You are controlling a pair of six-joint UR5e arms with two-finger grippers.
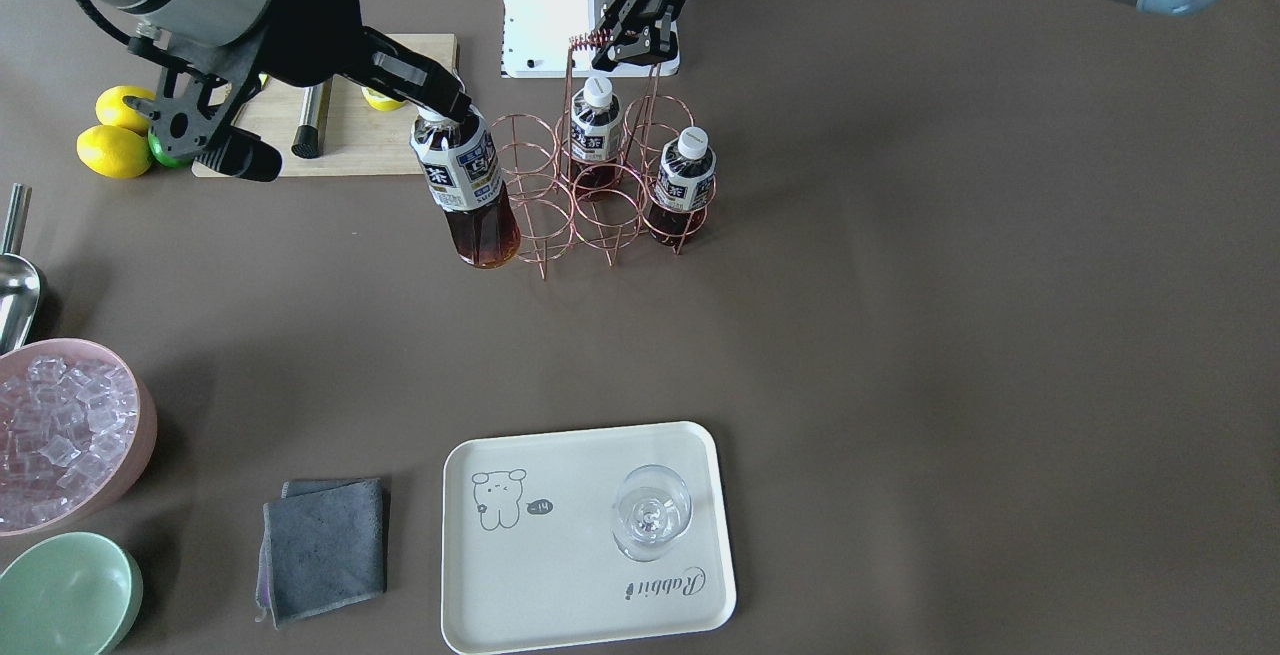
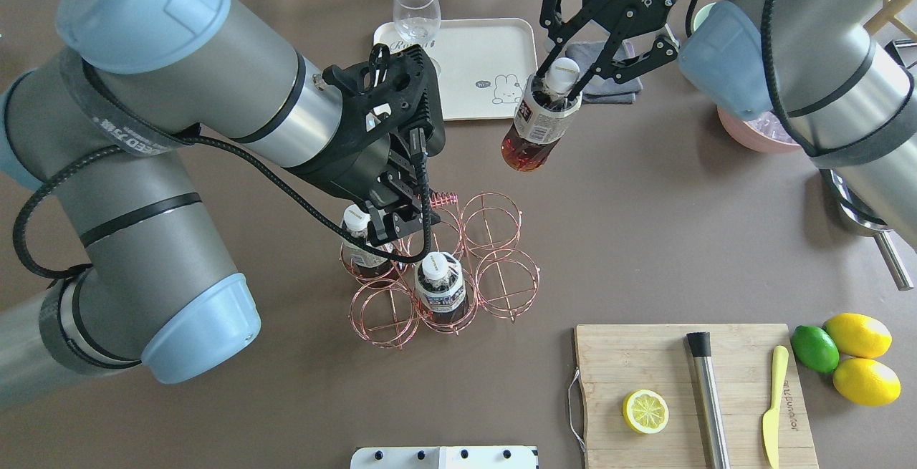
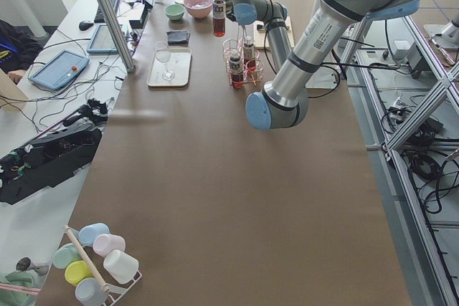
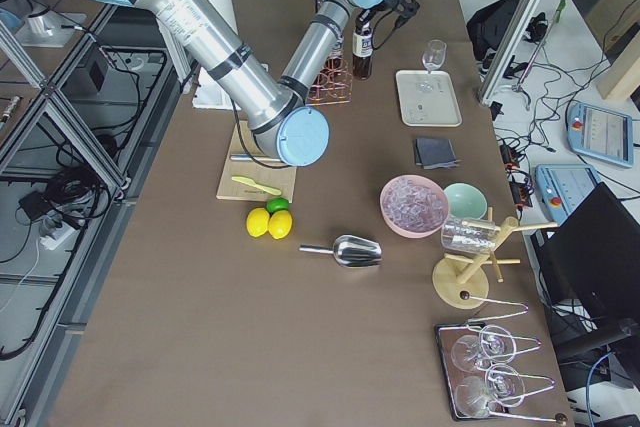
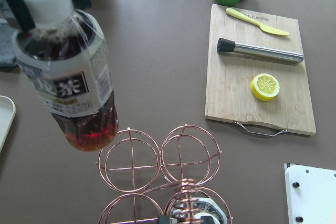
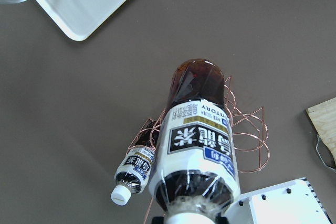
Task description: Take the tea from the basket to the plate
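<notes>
My right tool (image 2: 561, 86) is clamped on the neck of the tea (image 2: 534, 132). The bottle hangs tilted in the air, clear of the basket (image 2: 501, 240) and short of the plate (image 2: 494, 46) on the far side of the worktop. My left tool (image 2: 401, 222) looks closed on the basket's handle, steadying it. I'd carry the bottle farther out, bring it upright, and lower it onto the plate's bare right half, well apart from the wine glass (image 2: 417, 14), before letting go.
</notes>
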